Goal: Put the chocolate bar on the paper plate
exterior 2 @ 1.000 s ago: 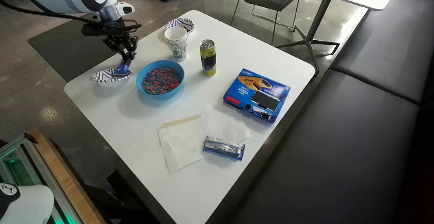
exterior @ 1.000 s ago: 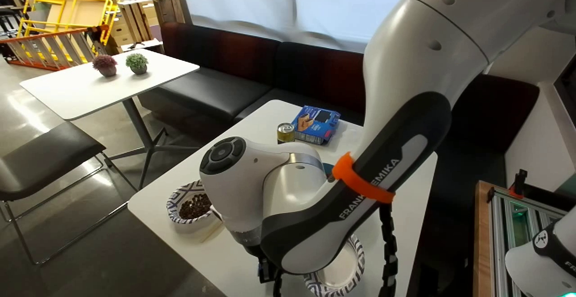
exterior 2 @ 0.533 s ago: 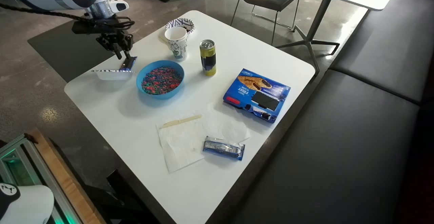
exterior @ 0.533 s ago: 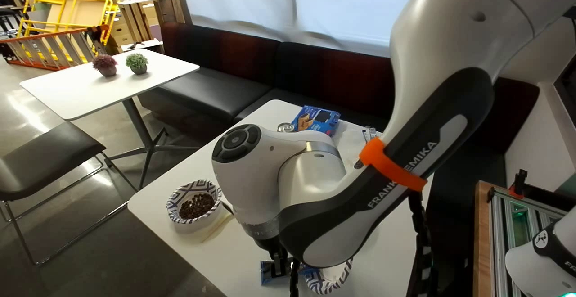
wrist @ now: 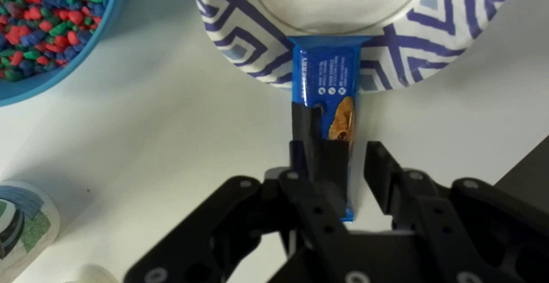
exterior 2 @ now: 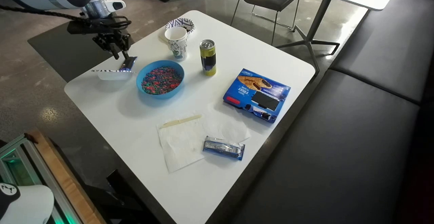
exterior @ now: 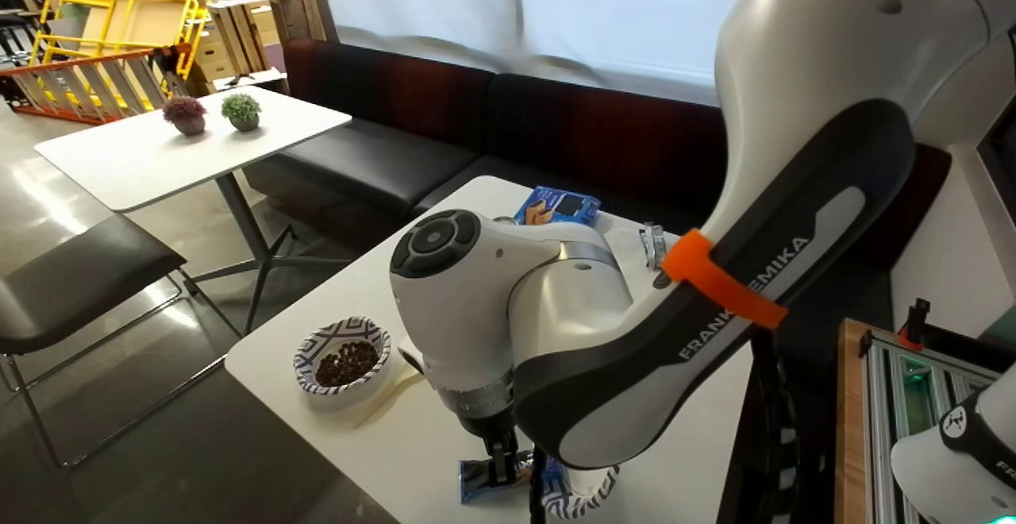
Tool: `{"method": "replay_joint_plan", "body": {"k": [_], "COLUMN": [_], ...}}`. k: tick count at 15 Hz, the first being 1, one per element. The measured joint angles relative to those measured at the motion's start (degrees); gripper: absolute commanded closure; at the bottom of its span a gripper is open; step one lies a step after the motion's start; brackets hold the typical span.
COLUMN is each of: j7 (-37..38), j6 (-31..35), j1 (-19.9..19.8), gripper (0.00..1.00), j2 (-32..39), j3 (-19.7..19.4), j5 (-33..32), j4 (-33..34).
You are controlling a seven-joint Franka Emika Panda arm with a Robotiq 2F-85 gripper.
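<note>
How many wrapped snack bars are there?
2. A blue bar has one end over the paper plate, and a silvery bar lies by the white napkins. More could hide in the blue box.

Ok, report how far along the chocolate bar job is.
Done: one end of the chocolate bar overlaps the striped rim of the paper plate.
In hand: nothing looks gripped; the gripper stands open over the bar, a gap showing along one edge.
Left: most of the bar sticks out past the rim, so it probably needs regripping and moving fully onto the plate.
</note>
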Motion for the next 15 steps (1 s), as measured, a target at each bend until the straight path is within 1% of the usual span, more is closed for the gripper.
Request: {"method": "replay_joint_plan", "body": {"k": [3,8,15], "j7": [0.0,-0.1,-0.1], "j6": [0.4,3.4,4.7], "j1": [-0.4,-1.0,-0.9], "gripper": [0.55,0.59,0.55], "j2": [0.6,2.1,3.7], "j3": [0.0,-0.1,0.1], "j5": [0.0,0.0,-0.1], "j4": [0.0,0.0,0.2]}}
